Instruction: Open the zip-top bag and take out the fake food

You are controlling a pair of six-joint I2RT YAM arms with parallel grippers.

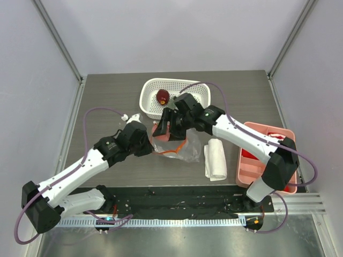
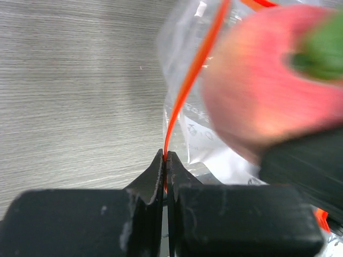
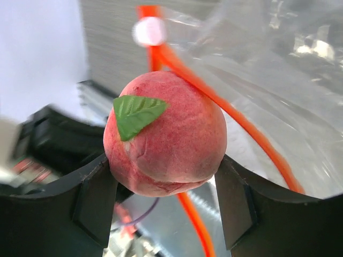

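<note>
1. Near right: the folded white cloth (image 1: 216, 159) lies just right of the zip-top bag (image 1: 185, 151). The pink tray (image 1: 257, 127) sits past it, by the table's right edge.
2. Left gripper (image 2: 166, 156) is pressed together on the bag's orange zip strip (image 2: 187, 91). Bare tabletop (image 1: 107, 96) lies to its left.
3. Right gripper (image 3: 165, 174) pinches the pinkish-red fruit (image 3: 171, 139) at the bag's far edge. The top view mostly hides the fruit.
4. Far: the dark red fruit (image 1: 163, 97) sits in the white basket (image 1: 146, 101).

Glossy, crinkly clear plastic: zip-top bag (image 1: 185, 151), w/ smooth orange-red zip strip (image 2: 186, 91). Matt, faintly dimpled skin: pinkish-red fruit (image 3: 166, 134). Matt grey wood-grain: bench (image 1: 107, 96). White perforated plastic: basket (image 1: 146, 99) behind bag. Soft white fabric: cloth (image 1: 216, 159) right of bag
</note>
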